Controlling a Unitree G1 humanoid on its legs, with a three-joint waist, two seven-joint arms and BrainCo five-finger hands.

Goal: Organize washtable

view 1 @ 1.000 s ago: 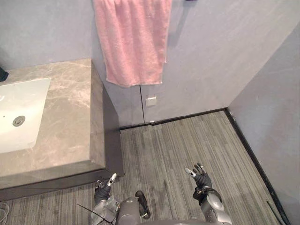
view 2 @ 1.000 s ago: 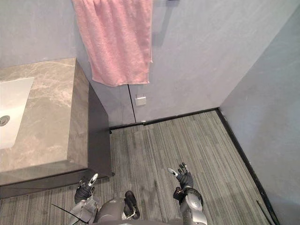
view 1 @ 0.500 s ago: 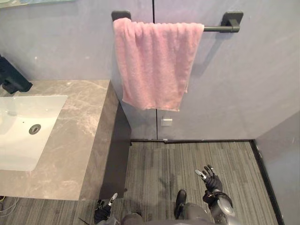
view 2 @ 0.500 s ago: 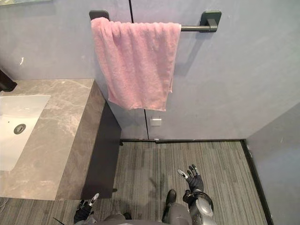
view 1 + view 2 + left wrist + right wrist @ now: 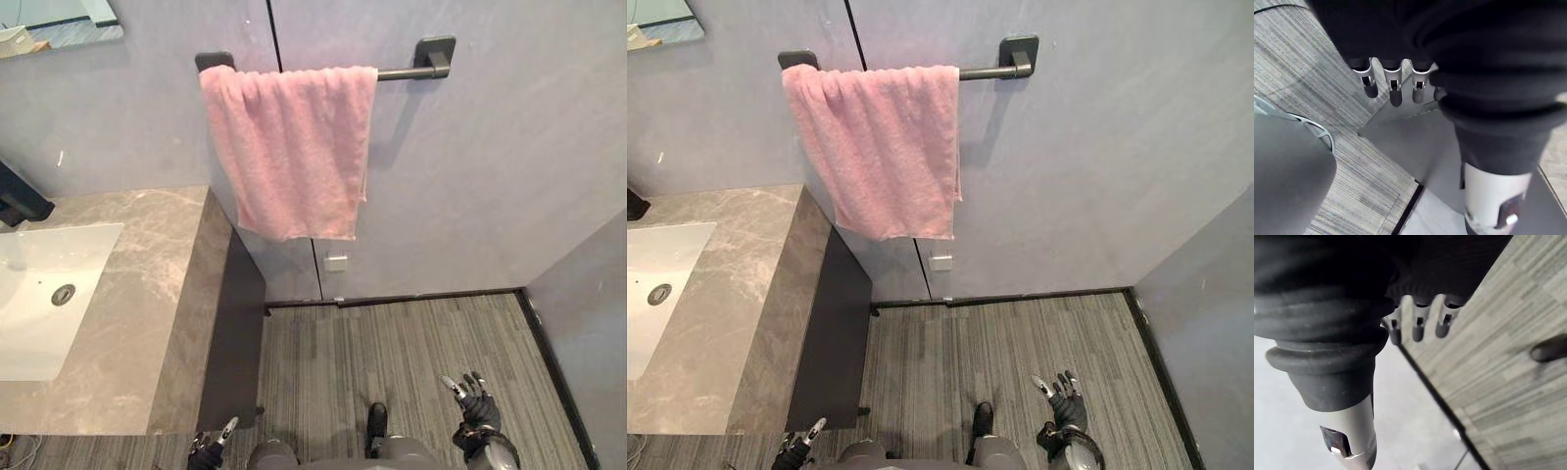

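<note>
Counter (image 5: 147,323) w/ sink (image 5: 39,294) lies front-left. Left robot hand (image 5: 209,450) is nearer, low by its near corner, fingers relaxed, empty. Right robot hand (image 5: 475,406) is spread open, empty, over floor (image 5: 392,343), well apart. Pink towel (image 5: 289,147) on bar (image 5: 397,71) ahead. Reach prob. goes up & left.

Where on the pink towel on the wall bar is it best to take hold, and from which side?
Probably the pink towel by its free lower right corner, pinched from the front: it hangs flat against the wall, and the counter crowds its left.
</note>
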